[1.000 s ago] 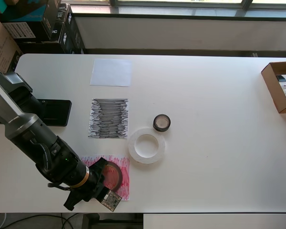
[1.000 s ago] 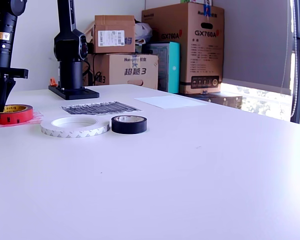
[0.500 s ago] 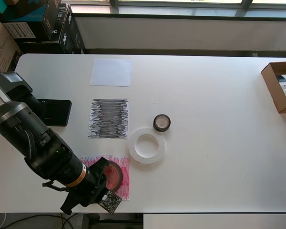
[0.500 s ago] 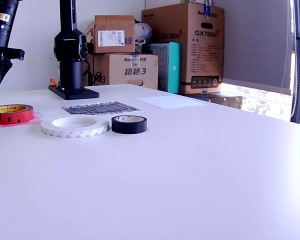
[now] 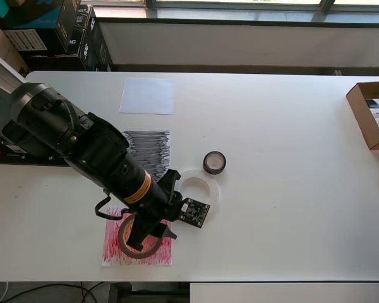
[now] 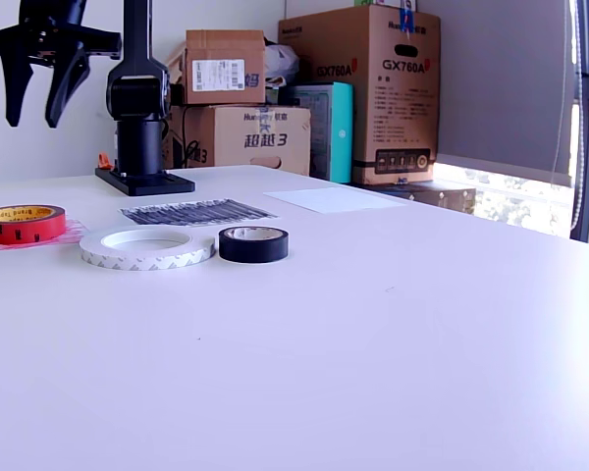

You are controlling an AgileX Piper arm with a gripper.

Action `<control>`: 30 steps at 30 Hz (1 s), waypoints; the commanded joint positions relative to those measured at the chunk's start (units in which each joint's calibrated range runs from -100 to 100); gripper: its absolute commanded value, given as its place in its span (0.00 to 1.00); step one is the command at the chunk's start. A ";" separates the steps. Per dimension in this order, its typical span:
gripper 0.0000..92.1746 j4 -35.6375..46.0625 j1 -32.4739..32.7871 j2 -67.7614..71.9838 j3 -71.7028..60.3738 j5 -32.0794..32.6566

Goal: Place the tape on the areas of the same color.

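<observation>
One down, two to go, I'd say. On the white desk (image 6: pixel 393 324) is the small black roll (image 6: pixel 253 243), lying flat, with the bigger white roll (image 6: pixel 147 247) just beside it, nearly touching. Neither is on paper yet, both sit on bare desk. The white one looks wide and low, kind of translucent, with a big open middle; the black one is a compact shiny ring.

Off to the exterior view's left, the dark red roll (image 6: pixel 21 224) lies flat on the red scribbled sheet (image 5: pixel 114 252), yellowish core showing, so that one looks done.

Behind the rolls is the black scribbled sheet (image 6: pixel 196 211), and further back the plain white sheet (image 6: pixel 332 199). Both are bare.

Up in the air, the hand (image 6: pixel 41 86) hangs well above the desk, prongs partly open, holding nothing.
</observation>
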 commanded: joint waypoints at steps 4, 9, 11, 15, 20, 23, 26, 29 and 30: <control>0.51 0.36 8.65 7.49 -2.41 8.48; 0.51 0.36 9.05 12.45 -2.77 8.48; 0.51 0.36 8.65 13.95 -2.77 8.24; 0.51 0.36 8.34 16.00 -2.77 8.15; 0.51 0.36 8.02 16.47 -2.68 8.40; 0.51 0.95 7.86 16.47 -2.77 8.40; 0.51 2.65 7.70 16.00 -2.86 8.48; 0.51 4.52 7.47 16.00 -3.13 8.65; 0.51 5.11 7.31 16.00 -3.13 8.73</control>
